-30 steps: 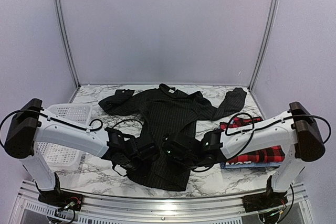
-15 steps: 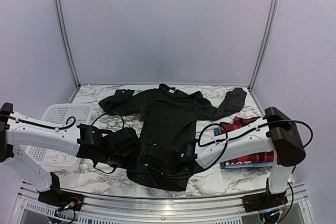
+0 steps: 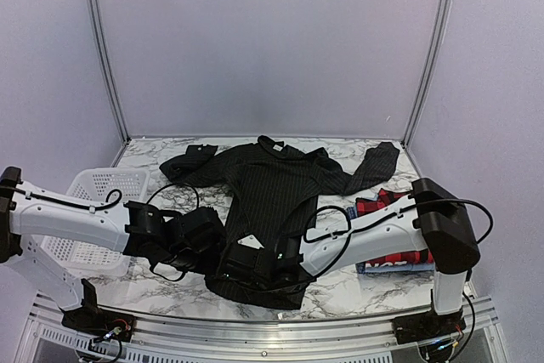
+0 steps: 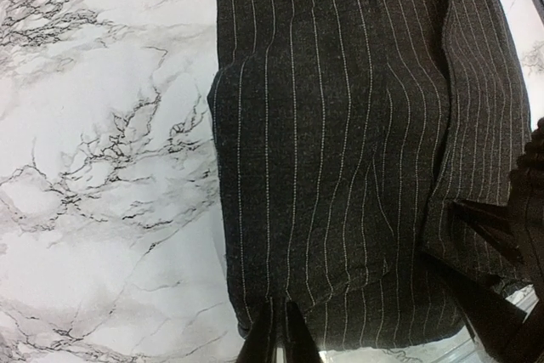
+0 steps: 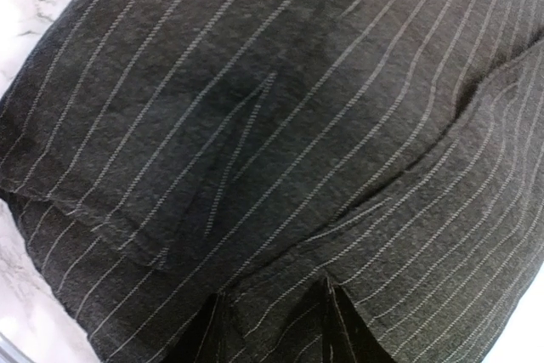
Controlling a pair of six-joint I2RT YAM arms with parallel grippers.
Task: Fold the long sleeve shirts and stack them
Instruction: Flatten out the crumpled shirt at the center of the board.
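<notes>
Black pinstriped shirt lies flat on the marble table, roughly centred between the two arms. Its long axis runs near-far: the collar points at the far wall and the hem sits at the near edge, shifted a little left of the collar. One sleeve goes out far-left and is bunched at its end. The other angles out far-right with its cuff well beyond the body. In both wrist views you see a second layer of the same cloth lapped over the body near the hem.

Left gripper is at the hem's left part, low over the table. Its fingers are together and empty above the hem edge, and the cloth lies unpinched beneath them.

Right gripper is reached across to the near hem, just beside the left one. Its fingers stand apart and pinstriped cloth spans the gap. You cannot tell from these views whether they bite on it or only press on it.

Red-and-black plaid shirt sits folded at the right side, partly under the right arm. It rests on the blue folded shirt, of which only a near strip shows. White mesh basket is at the left edge, behind the left arm.
</notes>
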